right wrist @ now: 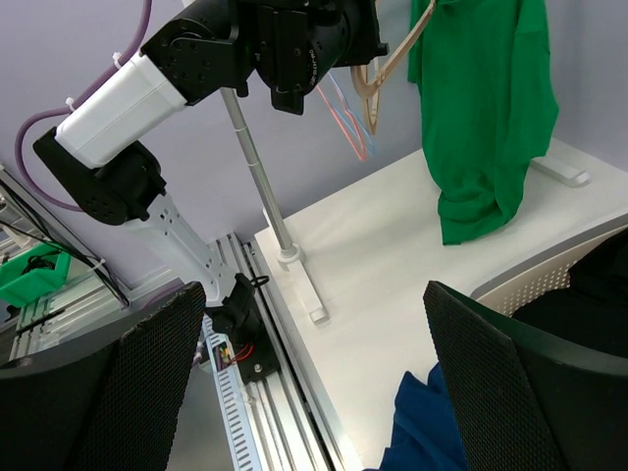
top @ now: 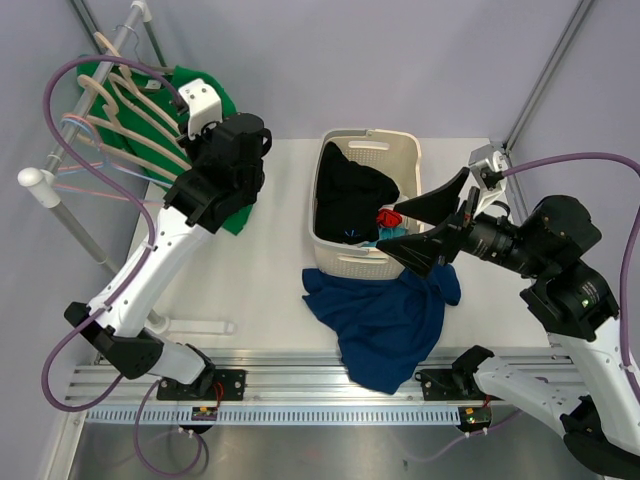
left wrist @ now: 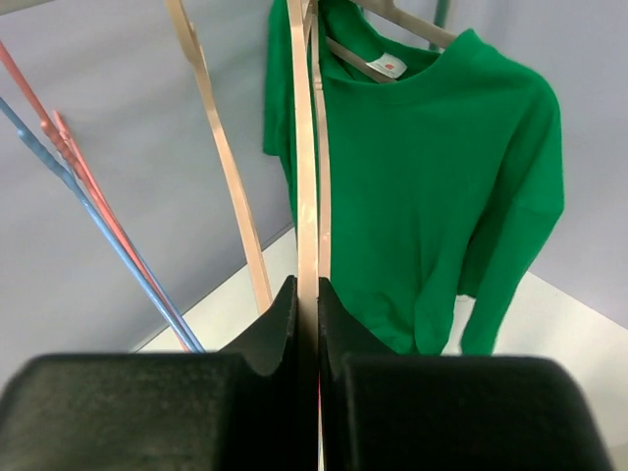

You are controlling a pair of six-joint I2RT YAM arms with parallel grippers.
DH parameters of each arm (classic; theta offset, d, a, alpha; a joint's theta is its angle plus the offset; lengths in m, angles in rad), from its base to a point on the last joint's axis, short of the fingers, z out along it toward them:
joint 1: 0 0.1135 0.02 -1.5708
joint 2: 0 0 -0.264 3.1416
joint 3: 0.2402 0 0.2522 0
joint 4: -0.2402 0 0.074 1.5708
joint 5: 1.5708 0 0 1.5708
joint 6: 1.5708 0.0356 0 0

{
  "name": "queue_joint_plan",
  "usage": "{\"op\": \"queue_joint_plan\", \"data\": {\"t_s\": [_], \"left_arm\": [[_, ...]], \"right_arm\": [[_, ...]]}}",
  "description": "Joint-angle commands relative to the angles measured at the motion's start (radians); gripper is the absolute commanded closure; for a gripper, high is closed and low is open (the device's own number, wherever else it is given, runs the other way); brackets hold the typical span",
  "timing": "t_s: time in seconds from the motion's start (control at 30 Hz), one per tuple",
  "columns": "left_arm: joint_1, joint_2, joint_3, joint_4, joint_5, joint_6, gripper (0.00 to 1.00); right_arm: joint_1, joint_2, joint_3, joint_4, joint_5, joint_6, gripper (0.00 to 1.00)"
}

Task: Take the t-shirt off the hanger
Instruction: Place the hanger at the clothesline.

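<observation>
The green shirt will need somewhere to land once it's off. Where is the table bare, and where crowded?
Bare table lies between the green t-shirt and the basket, running forward left of the blue shirt. Crowded: the full basket and the table in front of it, under that shirt.

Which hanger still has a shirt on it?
The wooden hanger carrying the green t-shirt; the other hangers, wooden, pink and blue, hang bare.
</observation>
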Motion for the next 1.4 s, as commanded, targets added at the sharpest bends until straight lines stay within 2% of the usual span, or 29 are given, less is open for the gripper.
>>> {"op": "queue_joint_plan", "data": {"t_s": [0.0,0.63,0.8,0.97,1.2,1.37], "left_arm": [[0.032,0.023,0.023,0.040,-0.067,-0.029,1.00],[0.068,0.047,-0.043,0.037,-0.095,-0.035,1.00],[0.097,0.066,-0.099,0.036,-0.084,-0.068,1.00],[0.158,0.075,-0.144,0.034,0.035,-0.118,1.00],[0.161,0.075,-0.175,0.036,0.028,-0.144,1.00],[0.215,0.078,-0.156,0.037,0.143,-0.154,1.00]], "right_arm": [[-0.003,-0.003,-0.003,0.036,-0.027,-0.005,0.01],[-0.001,-0.013,-0.003,0.033,-0.042,-0.006,0.00],[-0.001,-0.020,-0.007,0.041,-0.051,-0.005,0.01],[0.000,-0.031,-0.010,0.038,-0.056,-0.005,0.00],[-0.001,-0.028,-0.015,0.041,-0.057,-0.008,0.01],[-0.001,-0.042,-0.027,0.041,-0.060,-0.009,0.00]]}}
